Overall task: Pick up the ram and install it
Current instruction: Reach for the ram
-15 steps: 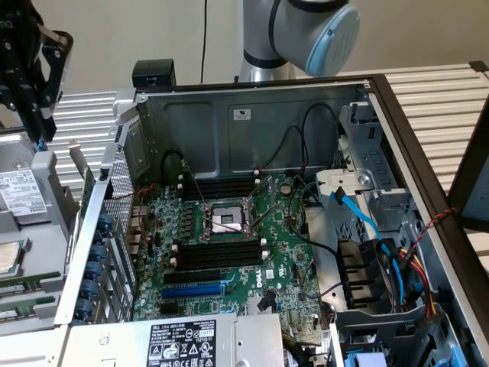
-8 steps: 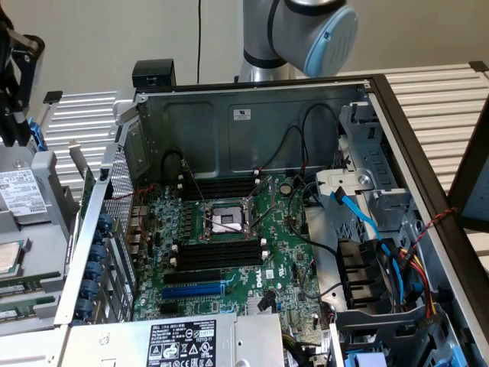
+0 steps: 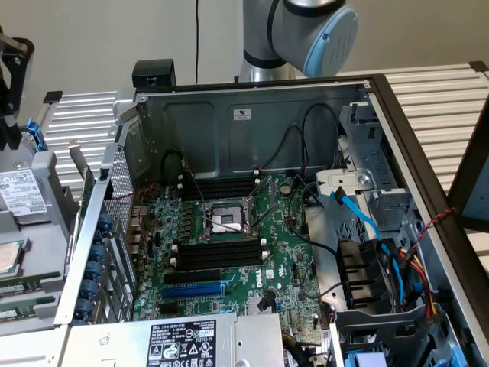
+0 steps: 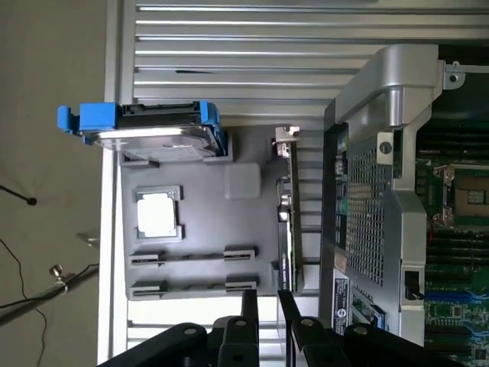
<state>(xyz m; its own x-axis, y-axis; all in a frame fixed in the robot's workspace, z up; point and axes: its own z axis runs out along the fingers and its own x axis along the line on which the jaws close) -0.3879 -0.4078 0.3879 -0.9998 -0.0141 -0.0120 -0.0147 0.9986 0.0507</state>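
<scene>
Black metal gripper spread apart, holding nothing, near flat grey tray, long thin green ram in it, shiny square chip close by

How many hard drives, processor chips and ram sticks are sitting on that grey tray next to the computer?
Hard drive: 1
Processor chip: 1
Ram sticks: 2
Total: 4

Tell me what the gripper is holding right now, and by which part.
Nothing. The gripper has its jaws open and empty, facing the grey tray where the ram sits untouched.
</scene>
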